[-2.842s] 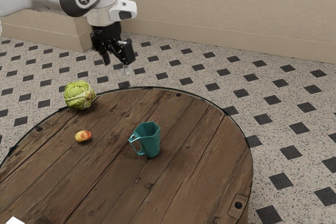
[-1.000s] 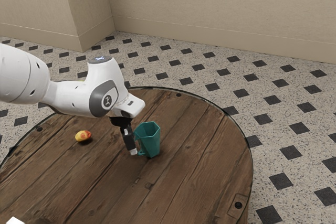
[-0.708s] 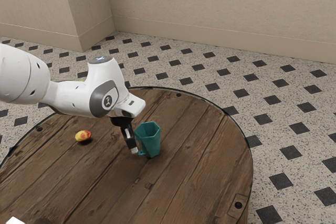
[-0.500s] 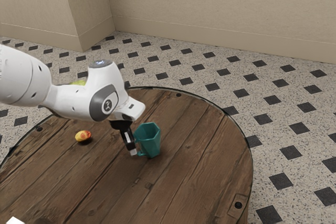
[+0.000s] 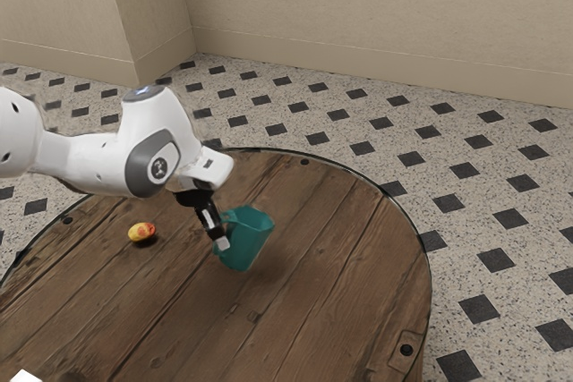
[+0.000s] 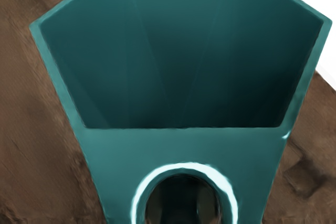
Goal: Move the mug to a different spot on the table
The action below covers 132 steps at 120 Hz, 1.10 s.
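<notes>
The mug [image 5: 243,241] hangs tilted from a hold by its handle [image 6: 181,168], so a quick swing could make it swivel, slip and drop onto the table [image 5: 358,257]. The claw [image 5: 216,237] is clamped on it. The mug sits just below it, toward the exterior view's right, seemingly lifted off mid-table.

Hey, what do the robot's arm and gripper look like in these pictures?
The arm is glossy white, built of rounded, tube-like segments. Its joint cap is a grey disc with a small white mark. At the end sits a black two-finger gripper with slim fingers, one ending in a pale tip.
</notes>
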### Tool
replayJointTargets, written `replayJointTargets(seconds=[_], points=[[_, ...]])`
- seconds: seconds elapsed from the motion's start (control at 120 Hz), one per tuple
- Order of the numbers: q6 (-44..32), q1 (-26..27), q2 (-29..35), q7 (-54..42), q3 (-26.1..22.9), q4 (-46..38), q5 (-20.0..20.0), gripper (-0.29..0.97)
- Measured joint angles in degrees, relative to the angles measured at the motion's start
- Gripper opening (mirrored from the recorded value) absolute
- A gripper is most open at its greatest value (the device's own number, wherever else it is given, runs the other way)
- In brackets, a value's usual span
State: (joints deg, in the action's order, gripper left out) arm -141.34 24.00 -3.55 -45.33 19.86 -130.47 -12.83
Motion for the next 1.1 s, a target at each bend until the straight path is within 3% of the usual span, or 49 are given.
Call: replayJointTargets(seconds=[0.15,0.283,0.6,1.1], points=[[-0.9,0.0,8.0,1.5,0.9,-8.6,0.8,-0.08],[-2.3,-0.2,10.7,2.8,4.7,-12.6,2.0,-0.1],[-4.3,-0.6,10.6,5.3,9.5,-14.2,4.3,-0.11],[-10.2,-1.1,7.0,7.4,9.4,-16.4,3.6,-0.09]])
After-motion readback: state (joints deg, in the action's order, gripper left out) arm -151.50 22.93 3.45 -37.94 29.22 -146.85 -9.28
